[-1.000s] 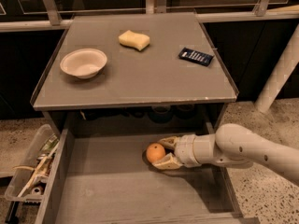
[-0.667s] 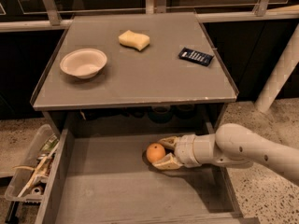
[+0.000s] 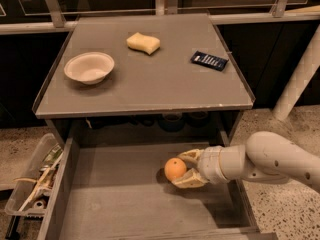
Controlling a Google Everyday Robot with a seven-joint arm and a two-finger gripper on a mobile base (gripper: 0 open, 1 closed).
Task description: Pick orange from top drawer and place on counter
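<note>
Grey counter (image 3: 150, 91) fills the upper half. Below it the drawer (image 3: 115, 204) stands open, with a clear bin (image 3: 30, 181) of clutter just beside it at 9 o'clock. A white arm (image 3: 272, 161) enters the drawer from 3 o'clock. On the counter sit a bowl (image 3: 89, 67) at 9 o'clock, a sponge (image 3: 143, 42) at 12 and a dark packet (image 3: 209, 60) at 2. Inside the drawer, toward 3 o'clock, the gripper (image 3: 179, 170) pinches the orange (image 3: 174, 169) between its two fingers.

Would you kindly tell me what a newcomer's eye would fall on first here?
The bright orange lies in the open top drawer, with the gripper at it from the right. Above, the counter holds a white bowl, a yellow sponge and a dark packet.
</note>
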